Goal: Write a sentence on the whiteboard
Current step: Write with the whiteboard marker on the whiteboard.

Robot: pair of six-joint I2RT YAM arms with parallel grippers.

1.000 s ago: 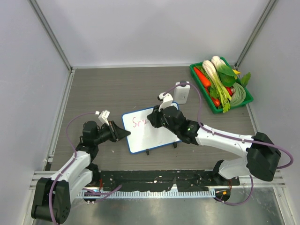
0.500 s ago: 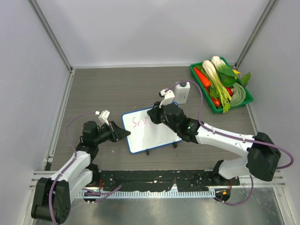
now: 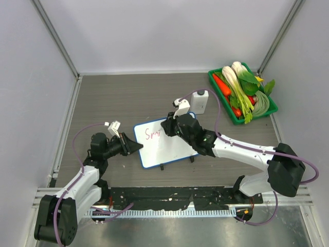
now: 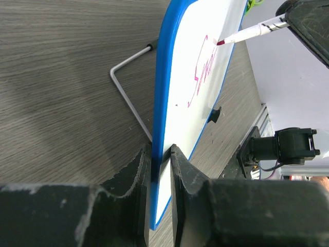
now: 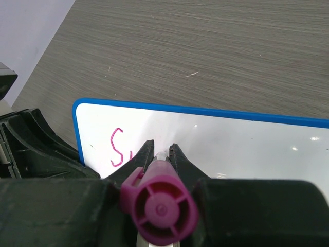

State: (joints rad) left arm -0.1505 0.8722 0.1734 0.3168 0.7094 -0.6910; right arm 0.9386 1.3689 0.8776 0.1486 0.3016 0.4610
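The whiteboard [image 3: 164, 144] stands near the table's front, white with a blue rim. My left gripper [image 3: 134, 147] is shut on its left edge; in the left wrist view the jaws pinch the blue rim [image 4: 160, 154]. My right gripper [image 3: 168, 127] is shut on a magenta marker [image 5: 160, 206], its tip on the board [image 4: 220, 43]. The sentence [image 3: 153, 135] reads only "Smi" in magenta at the board's upper left; it also shows in the left wrist view [image 4: 203, 74]. In the right wrist view only the "S" [image 5: 117, 146] shows beside my fingers.
A white bottle [image 3: 200, 101] stands just behind the board. A green tray [image 3: 270, 110] of vegetables sits at the back right. The board's wire stand [image 4: 128, 98] sticks out behind it. White walls enclose the table.
The right gripper has moved the marker slightly towards the board's top edge; the writing has grown from "Sm" to about "Smi". The left arm and the board have not moved.
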